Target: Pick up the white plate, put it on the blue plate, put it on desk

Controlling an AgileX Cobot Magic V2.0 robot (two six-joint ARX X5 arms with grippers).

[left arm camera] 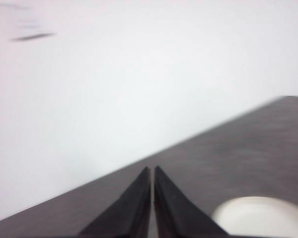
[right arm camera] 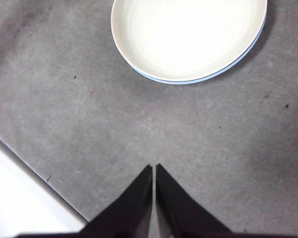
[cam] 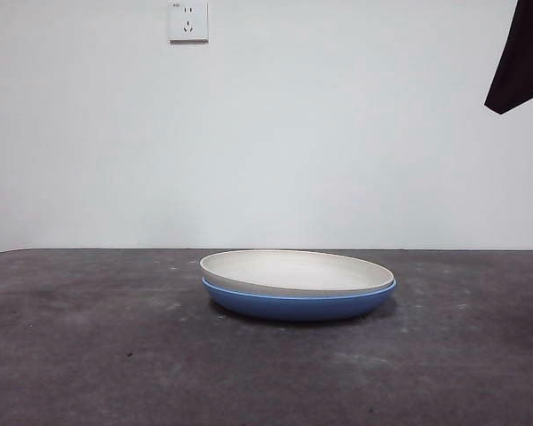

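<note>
The white plate (cam: 295, 271) rests nested in the blue plate (cam: 298, 304) at the middle of the desk (cam: 89, 355). From above, the right wrist view shows the white plate (right arm camera: 188, 37) with only a thin blue plate rim (right arm camera: 208, 79) showing under it. My right gripper (right arm camera: 154, 169) hangs shut and empty high over the bare desk, well apart from the plates. My left gripper (left arm camera: 152, 171) is shut and empty too, raised, well away from the white plate. One arm shows as a black tip (cam: 520, 62) at the front view's top right corner.
A white wall with a socket (cam: 188, 21) stands behind the desk. The desk edge (right arm camera: 35, 173) runs near my right gripper.
</note>
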